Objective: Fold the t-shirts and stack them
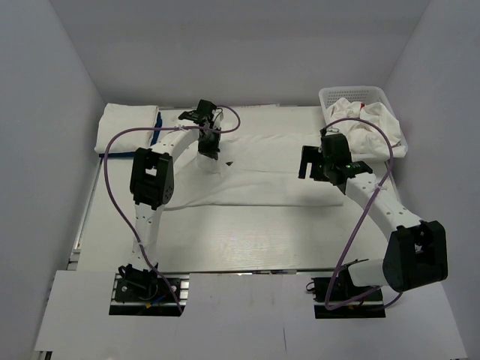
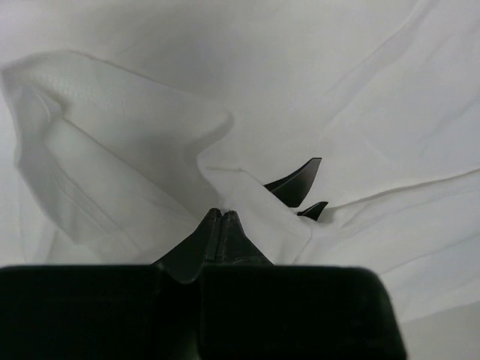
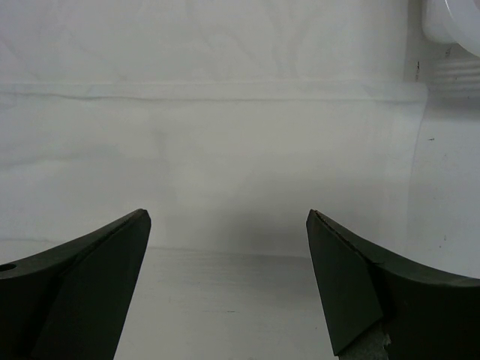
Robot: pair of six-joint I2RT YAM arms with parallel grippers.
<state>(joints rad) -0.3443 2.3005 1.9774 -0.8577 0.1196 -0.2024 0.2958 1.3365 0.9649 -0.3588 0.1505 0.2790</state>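
A white t-shirt (image 1: 270, 172) lies spread across the middle of the table. My left gripper (image 1: 209, 155) points down onto its back left part, near the collar. In the left wrist view the jaws (image 2: 221, 213) are shut, with a raised fold of the white t-shirt (image 2: 135, 135) pinched at their tips. A small black mark (image 2: 296, 182) shows on the cloth just beyond them. My right gripper (image 1: 316, 175) hovers over the shirt's right side. Its fingers (image 3: 229, 217) stand wide open with nothing between them, above the shirt's edge (image 3: 225, 150).
Folded white shirts (image 1: 127, 127) with a blue edge (image 1: 159, 120) sit in a pile at the back left. A white mesh basket (image 1: 352, 91) at the back right holds crumpled white shirts (image 1: 371, 124) that spill over its rim. Grey walls close in on both sides.
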